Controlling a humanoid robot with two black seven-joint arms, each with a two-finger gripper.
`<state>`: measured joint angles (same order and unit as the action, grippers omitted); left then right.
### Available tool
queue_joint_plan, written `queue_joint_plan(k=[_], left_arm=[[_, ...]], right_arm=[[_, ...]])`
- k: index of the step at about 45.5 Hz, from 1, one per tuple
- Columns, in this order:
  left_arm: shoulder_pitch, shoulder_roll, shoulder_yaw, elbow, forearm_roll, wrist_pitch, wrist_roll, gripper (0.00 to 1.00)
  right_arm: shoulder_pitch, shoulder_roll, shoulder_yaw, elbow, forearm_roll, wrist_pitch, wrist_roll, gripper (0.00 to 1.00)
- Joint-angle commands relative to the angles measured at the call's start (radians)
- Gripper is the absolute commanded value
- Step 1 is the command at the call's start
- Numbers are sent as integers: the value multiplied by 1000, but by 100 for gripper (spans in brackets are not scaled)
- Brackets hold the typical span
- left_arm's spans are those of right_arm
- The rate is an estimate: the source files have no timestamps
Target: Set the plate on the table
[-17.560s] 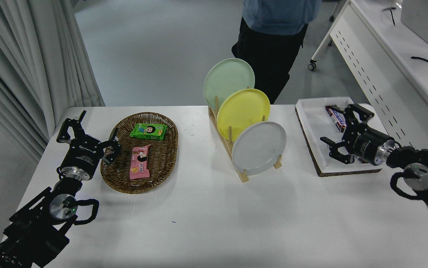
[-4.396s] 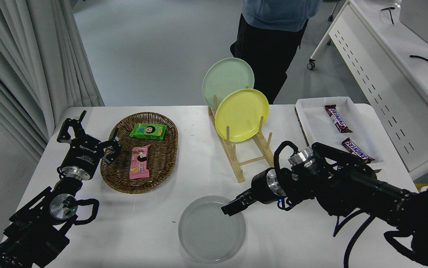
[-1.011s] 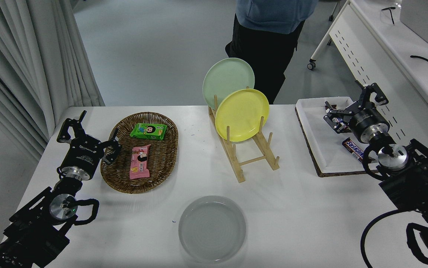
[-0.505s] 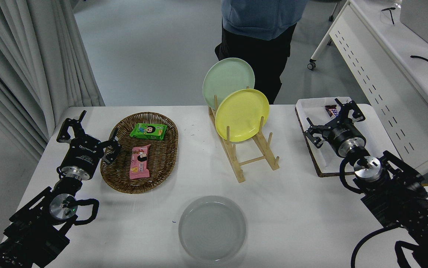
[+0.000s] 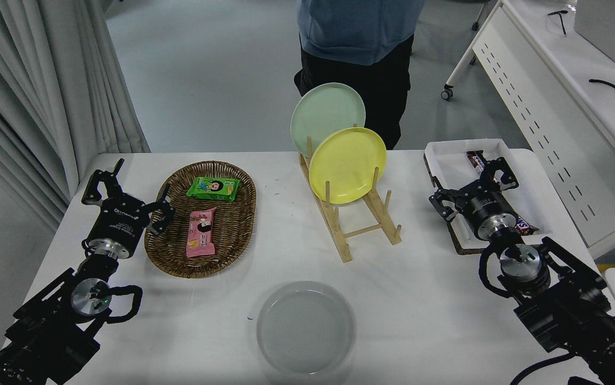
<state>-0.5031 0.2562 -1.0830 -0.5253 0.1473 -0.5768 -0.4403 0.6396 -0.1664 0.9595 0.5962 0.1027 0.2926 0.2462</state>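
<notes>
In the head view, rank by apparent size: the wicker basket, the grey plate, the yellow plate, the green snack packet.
1. Oval brown wicker basket.
2. Round light-grey plate, though it lies nearest the camera.
3. Round yellow plate, likely the same real size.
4. Green snack packet.

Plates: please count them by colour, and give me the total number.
Grey: 1, the plate flat on the table
Yellow: 1, yellow plate upright in the rack
Pale green: 1, green plate upright in the rack
Total: 3
</notes>
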Motion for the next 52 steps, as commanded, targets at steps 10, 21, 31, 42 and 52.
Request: queue_joint_plan(k=[10,21,31,42,52], left_arm=[[0,0,0,1,0,0,0,100],[0,0,0,1,0,0,0,100],[0,0,0,1,0,0,0,100],[0,0,0,1,0,0,0,100],[0,0,0,1,0,0,0,100]], right_arm=[[-12,-19,34,10,-181,60,18,99],[-11,-18,39,-41,-182,63,18,99],[3,-18,27,-36,-179,65,19,99],[0,-30,38,-41,-178,65,22,99],[0,-47,41,-39,-176,63,22,99]])
